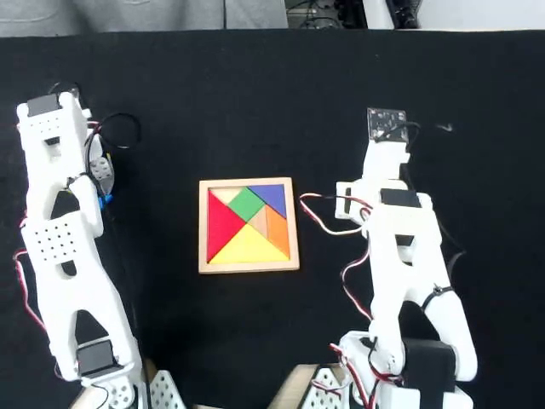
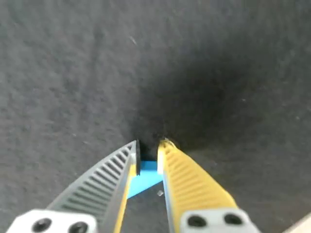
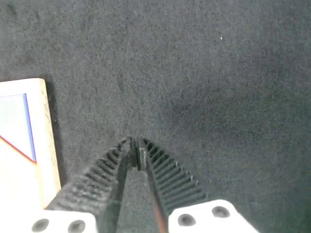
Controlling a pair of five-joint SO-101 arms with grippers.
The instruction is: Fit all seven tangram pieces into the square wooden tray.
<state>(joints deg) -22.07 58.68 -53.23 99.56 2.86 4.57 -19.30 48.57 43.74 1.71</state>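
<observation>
The square wooden tray [image 1: 249, 267] lies at the middle of the black table. Inside it sit a red triangle [image 1: 220, 226], a yellow triangle [image 1: 249, 248], a green piece [image 1: 247, 203], a blue triangle [image 1: 272, 197] and an orange piece [image 1: 278, 228], all flat and close together, with two empty triangular gaps showing bare wood. My left gripper [image 2: 148, 145] is part open, down at bare cloth far left of the tray, a blue patch [image 2: 146, 177] showing behind its fingers. My right gripper [image 3: 134, 144] is shut just above the cloth, beside the tray's rim [image 3: 46, 141].
The left arm [image 1: 64, 247] stands along the table's left side and the right arm [image 1: 400, 247] rises right of the tray, with loose red and white wires [image 1: 319, 217] near the tray's right edge. Black cloth covers the whole table.
</observation>
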